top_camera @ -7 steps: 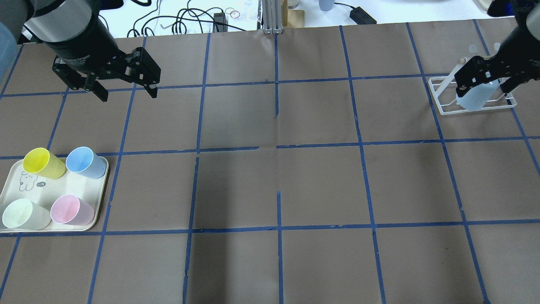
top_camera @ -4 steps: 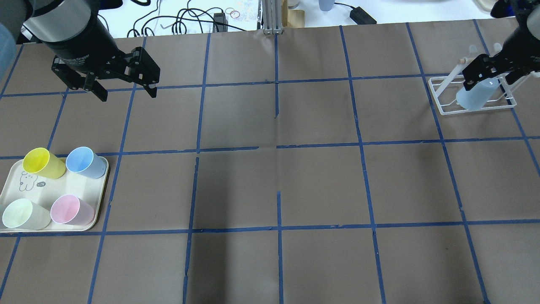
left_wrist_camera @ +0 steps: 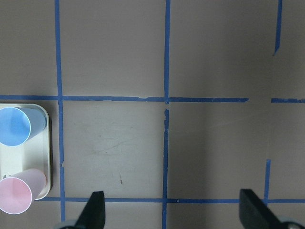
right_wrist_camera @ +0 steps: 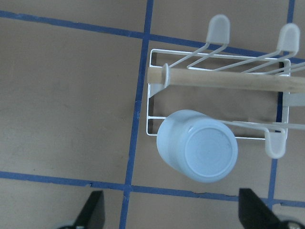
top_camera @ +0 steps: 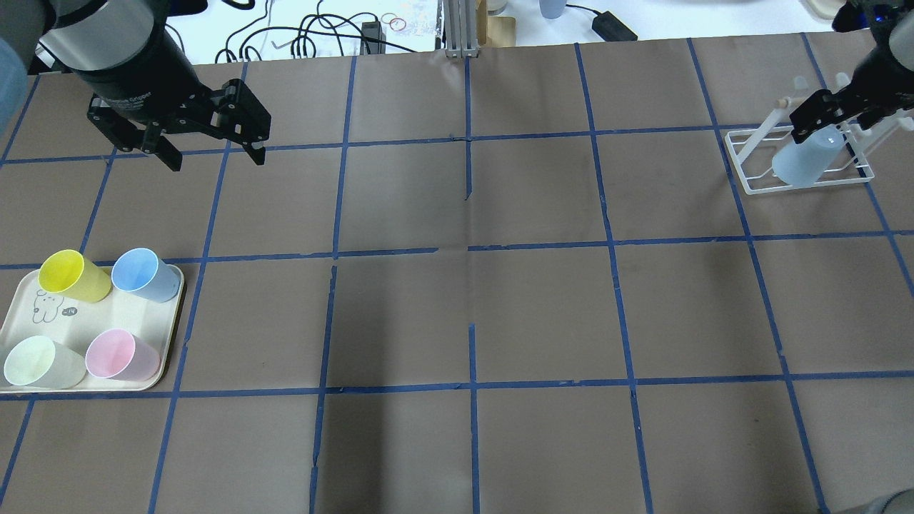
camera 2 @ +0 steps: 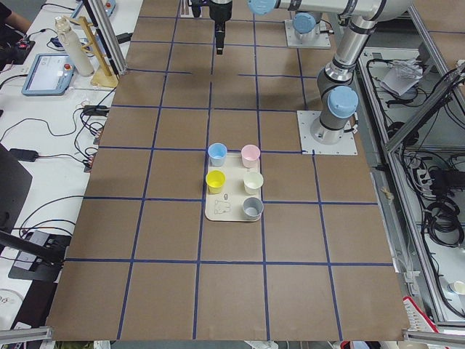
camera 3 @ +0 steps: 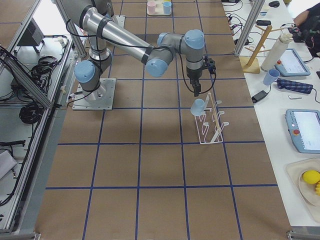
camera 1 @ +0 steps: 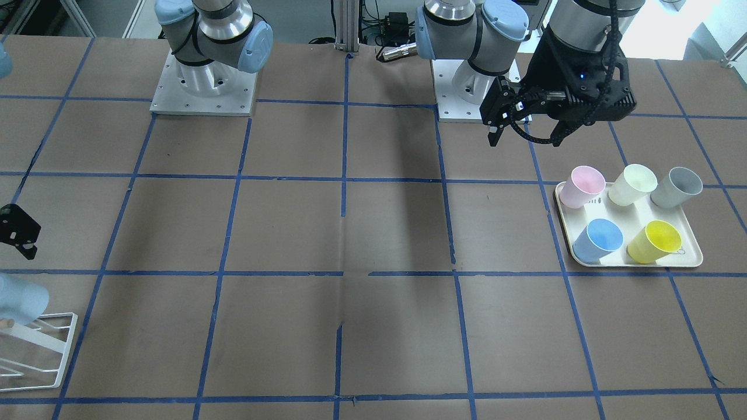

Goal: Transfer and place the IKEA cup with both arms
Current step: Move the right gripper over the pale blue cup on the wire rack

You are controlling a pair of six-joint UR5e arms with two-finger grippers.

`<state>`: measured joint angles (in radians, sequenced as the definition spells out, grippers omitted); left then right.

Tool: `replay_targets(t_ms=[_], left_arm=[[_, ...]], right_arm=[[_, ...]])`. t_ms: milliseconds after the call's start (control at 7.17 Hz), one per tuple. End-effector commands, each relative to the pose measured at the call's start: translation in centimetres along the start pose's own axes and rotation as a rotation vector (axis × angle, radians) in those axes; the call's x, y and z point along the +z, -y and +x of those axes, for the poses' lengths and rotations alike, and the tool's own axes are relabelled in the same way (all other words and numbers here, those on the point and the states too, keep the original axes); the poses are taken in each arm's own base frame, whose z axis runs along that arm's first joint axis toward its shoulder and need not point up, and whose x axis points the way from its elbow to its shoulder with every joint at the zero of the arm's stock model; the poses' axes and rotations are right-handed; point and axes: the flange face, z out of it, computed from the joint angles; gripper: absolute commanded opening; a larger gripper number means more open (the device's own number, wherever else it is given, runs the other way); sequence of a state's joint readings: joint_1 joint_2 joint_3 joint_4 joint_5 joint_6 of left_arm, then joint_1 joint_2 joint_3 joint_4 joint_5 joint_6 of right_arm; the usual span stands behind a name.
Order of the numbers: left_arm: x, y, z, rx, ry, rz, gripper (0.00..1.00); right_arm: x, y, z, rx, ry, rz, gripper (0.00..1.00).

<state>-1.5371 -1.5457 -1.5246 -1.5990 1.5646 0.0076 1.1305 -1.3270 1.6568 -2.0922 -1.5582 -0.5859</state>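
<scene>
The pale light-blue IKEA cup hangs upside down, tilted, on a prong of the white wire rack at the table's far right. It also shows in the right wrist view and the front view. My right gripper is open and empty, above the cup and clear of it; its fingertips frame the bottom of the wrist view. My left gripper is open and empty over the bare table at the rear left, away from the cup.
A cream tray at the left front holds a deeper blue cup, a yellow cup, a pink cup, a pale green cup and a grey cup. The rack has a wooden bar.
My right gripper has moved sideways and down above the cup, which stays on the rack. The left arm has not moved.
</scene>
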Motion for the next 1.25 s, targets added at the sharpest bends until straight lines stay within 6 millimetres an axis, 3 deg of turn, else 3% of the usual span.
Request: replay_targets(t_ms=[0, 418, 697, 976, 1115], left_arm=[[-0.1, 0.0, 0.0, 0.0, 0.0, 0.003, 1.0], [0.0, 0.0, -0.1, -0.002, 0.0, 0.0, 1.0], [0.0, 0.1, -0.1, -0.002, 0.0, 0.001, 1.0], [0.0, 0.1, -0.1, -0.002, -0.001, 0.001, 1.0], [0.0, 0.1, -0.1, -0.002, 0.0, 0.001, 1.0]], right_arm=[[2.0, 0.8, 0.7, -0.039, -0.015, 0.02, 1.0], [3.8, 0.9, 0.9, -0.046, -0.002, -0.005, 1.0], [4.1, -0.1, 3.1, -0.006, 0.009, -0.007, 1.0], [4.0, -0.1, 3.2, -0.005, 0.008, -0.005, 1.0], [5.1, 0.0, 3.3, -0.004, 0.015, -0.018, 1.0]])
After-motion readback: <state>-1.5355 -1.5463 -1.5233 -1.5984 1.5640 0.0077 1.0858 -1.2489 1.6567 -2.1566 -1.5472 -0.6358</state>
